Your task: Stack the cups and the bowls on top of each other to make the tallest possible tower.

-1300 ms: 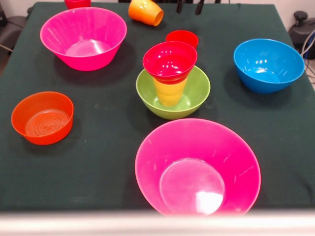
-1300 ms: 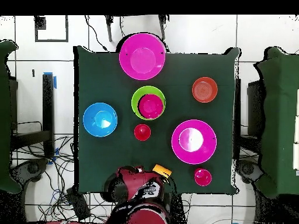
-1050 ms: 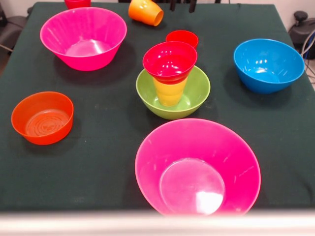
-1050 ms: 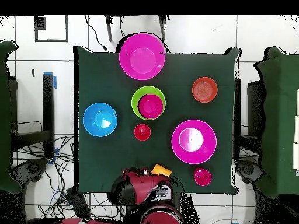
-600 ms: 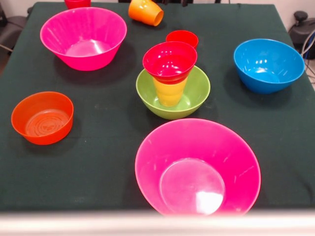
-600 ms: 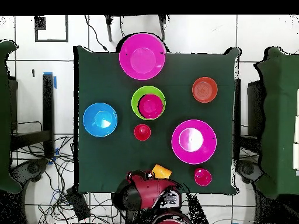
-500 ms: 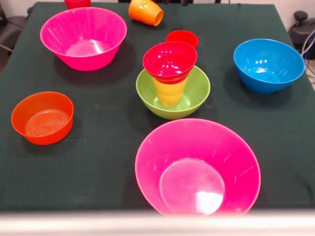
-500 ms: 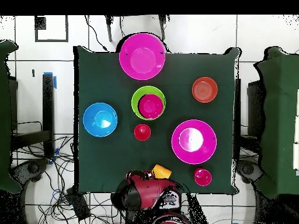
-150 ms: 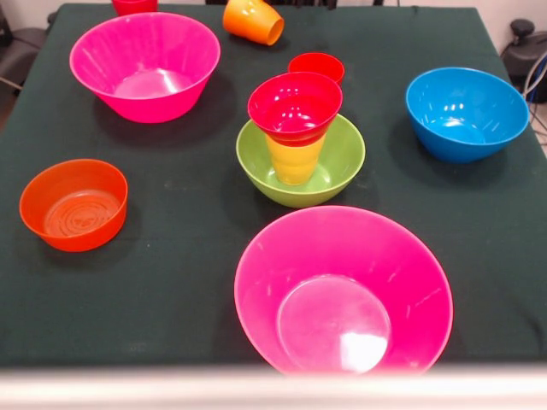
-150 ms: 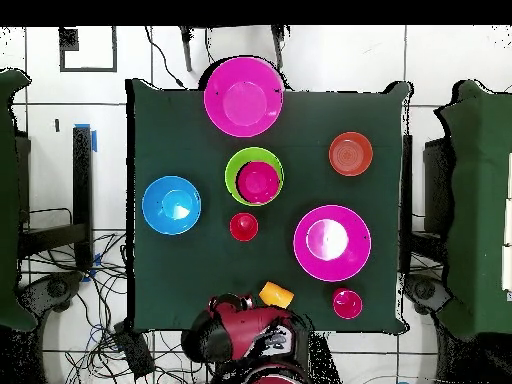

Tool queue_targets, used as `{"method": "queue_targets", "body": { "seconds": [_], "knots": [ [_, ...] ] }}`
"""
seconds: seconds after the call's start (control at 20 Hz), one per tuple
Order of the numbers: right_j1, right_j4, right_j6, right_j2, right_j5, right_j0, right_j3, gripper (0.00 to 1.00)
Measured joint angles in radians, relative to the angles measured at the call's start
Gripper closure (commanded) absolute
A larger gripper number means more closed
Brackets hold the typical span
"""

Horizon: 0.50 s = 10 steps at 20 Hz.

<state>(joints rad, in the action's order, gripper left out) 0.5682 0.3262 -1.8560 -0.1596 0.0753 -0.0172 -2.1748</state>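
Note:
The tower stands mid-table: a lime-green bowl (image 9: 340, 164) (image 10: 240, 163) holds an upright yellow cup (image 9: 295, 161), and a small red bowl (image 9: 295, 107) (image 10: 259, 182) sits on that cup. One red cup (image 9: 316, 66) (image 10: 243, 227) stands just behind the tower. An orange cup (image 9: 254, 20) (image 10: 276, 294) lies on its side at the table's robot-side edge. Loose around them are two hot-pink bowls (image 9: 145, 64) (image 9: 344, 290), a blue bowl (image 9: 466, 113) and a translucent orange bowl (image 9: 74, 203). The gripper (image 10: 266, 338) is drawn back over the table's edge beside the orange cup, and the arm hides most of it.
Another red cup (image 9: 134, 5) (image 10: 347, 303) stands at the table's robot-side corner. The dark green tablecloth (image 9: 179, 256) covers the whole table. Cables lie on the floor (image 10: 90, 270) round the table, and other dark tables stand at both sides.
The arm has pulled back toward its base, and the gripper tips still show at the top edge of the front view. No cup or bowl has moved.

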Motion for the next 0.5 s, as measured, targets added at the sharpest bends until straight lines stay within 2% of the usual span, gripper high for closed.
{"method": "queue_targets", "body": {
  "seconds": [0.5],
  "knots": [
    [-0.003,-0.023,0.000,0.000,0.000,0.045,0.000,0.00]
  ]
}}
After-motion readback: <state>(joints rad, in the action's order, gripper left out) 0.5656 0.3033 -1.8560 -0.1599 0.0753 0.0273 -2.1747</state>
